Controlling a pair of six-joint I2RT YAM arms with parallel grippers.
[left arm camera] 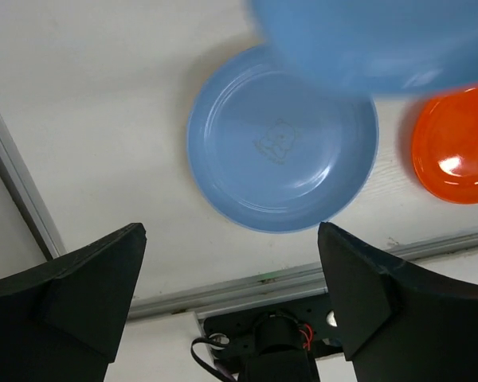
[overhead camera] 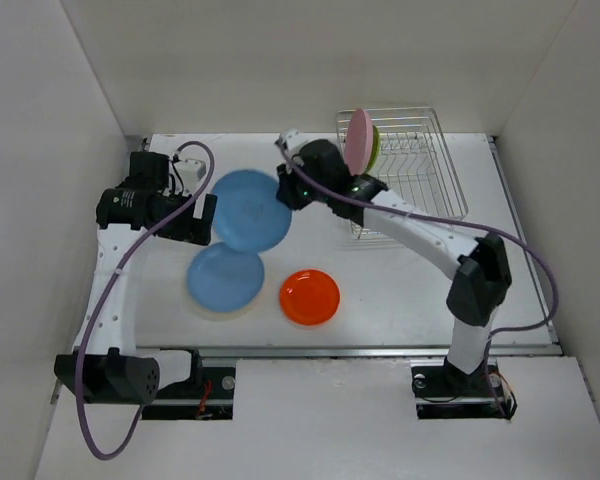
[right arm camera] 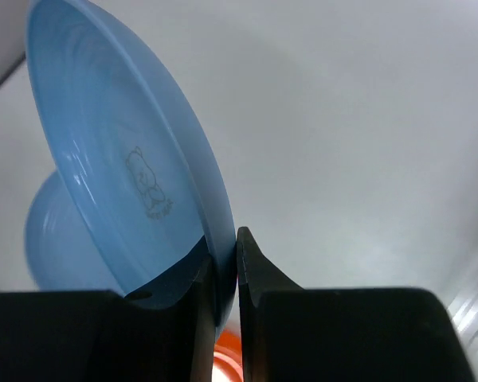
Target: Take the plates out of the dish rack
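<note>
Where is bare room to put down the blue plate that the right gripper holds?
Largest bare patch: right of the orange plate, in front of the rack, partly under the right arm. A narrower strip runs along the far edge, left of the rack. Crowded: front left, around the lower blue plate and the open left gripper.

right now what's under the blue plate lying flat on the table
A pale plate: only its rim shows past the flat blue plate at the near edge. The rest is covered, so anything else beneath cannot be seen.
</note>
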